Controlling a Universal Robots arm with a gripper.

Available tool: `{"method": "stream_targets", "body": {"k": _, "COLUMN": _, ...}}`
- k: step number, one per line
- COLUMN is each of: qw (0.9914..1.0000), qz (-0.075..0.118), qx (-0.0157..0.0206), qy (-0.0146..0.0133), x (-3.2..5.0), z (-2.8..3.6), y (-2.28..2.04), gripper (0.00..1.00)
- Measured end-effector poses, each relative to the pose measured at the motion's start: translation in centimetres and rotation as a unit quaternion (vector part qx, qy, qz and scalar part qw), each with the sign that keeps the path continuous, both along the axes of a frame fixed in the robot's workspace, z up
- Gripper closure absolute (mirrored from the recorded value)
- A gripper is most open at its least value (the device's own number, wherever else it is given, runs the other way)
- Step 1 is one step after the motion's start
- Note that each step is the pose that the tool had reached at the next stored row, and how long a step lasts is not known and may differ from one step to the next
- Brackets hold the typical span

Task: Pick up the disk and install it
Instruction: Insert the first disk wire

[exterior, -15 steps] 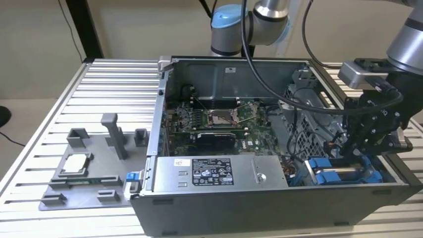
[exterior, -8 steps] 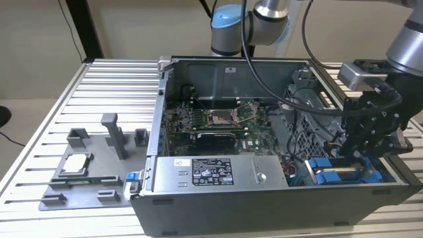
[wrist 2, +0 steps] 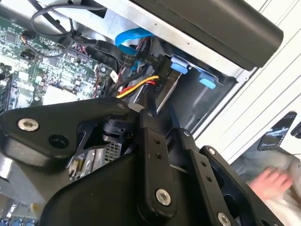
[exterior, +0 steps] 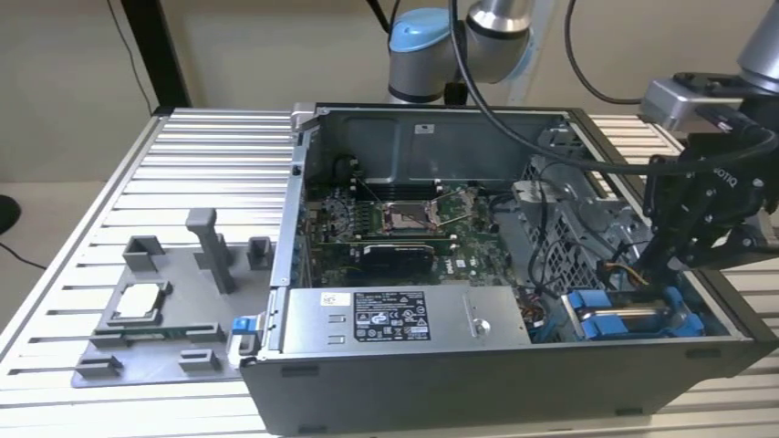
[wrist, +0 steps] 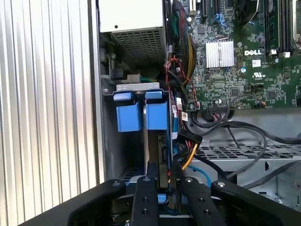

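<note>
The disk [exterior: 627, 317], silver-grey with blue plastic brackets, stands on edge in the drive bay at the front corner of the open computer case [exterior: 487, 374], on the exterior view's right. My gripper [exterior: 654, 270] reaches down into that bay from above. In the first wrist view the disk's [wrist: 162, 150] narrow edge runs between the two black fingers [wrist: 146, 188], and the gripper [wrist: 163, 184] is open around it. The blue bracket tabs [wrist: 141, 117] sit just beyond. In the second wrist view one finger [wrist 2: 151, 110] ends at the disk's silver face [wrist 2: 168, 90].
Red, yellow and black cables [wrist: 181, 146] hang right beside the disk. The motherboard [exterior: 396, 228] and a silver power supply box [exterior: 402, 317] fill the case. A grey fixture tray [exterior: 159, 310] with a small chip lies on the exterior view's left. A person's hand [wrist 2: 270, 181] is outside the case.
</note>
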State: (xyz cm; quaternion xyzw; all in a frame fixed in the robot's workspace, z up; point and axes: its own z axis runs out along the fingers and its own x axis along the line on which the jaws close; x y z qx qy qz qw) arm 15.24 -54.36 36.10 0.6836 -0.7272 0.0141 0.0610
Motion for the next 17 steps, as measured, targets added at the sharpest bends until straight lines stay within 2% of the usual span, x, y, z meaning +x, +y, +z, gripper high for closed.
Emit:
{"method": "stream_targets", "body": {"k": 3, "qw": 1.0, "qz": 0.0, "qx": 0.0001, "qy": -0.0005, "x": 0.01, "z": 0.13, "y": 0.0, "gripper": 0.0}}
{"method": "stream_targets", "body": {"k": 5, "qw": 1.0, "qz": 0.0, "qx": -0.0001, "qy": -0.002, "x": 0.0, "z": 0.14, "y": 0.0, "gripper": 0.0}}
{"method": "stream_targets", "body": {"k": 15, "qw": 0.99999, "qz": 0.0, "qx": 0.0, "qy": -0.0035, "x": 0.0, "z": 0.14, "y": 0.0, "gripper": 0.0}}
{"method": "stream_targets", "body": {"k": 16, "qw": 0.99999, "qz": 0.0, "qx": 0.0004, "qy": -0.0037, "x": 0.0, "z": 0.14, "y": -0.01, "gripper": 0.0}}
{"method": "stream_targets", "body": {"k": 17, "qw": 0.99999, "qz": 0.0, "qx": 0.0029, "qy": -0.0038, "x": 0.0, "z": 0.15, "y": -0.02, "gripper": 0.0}}
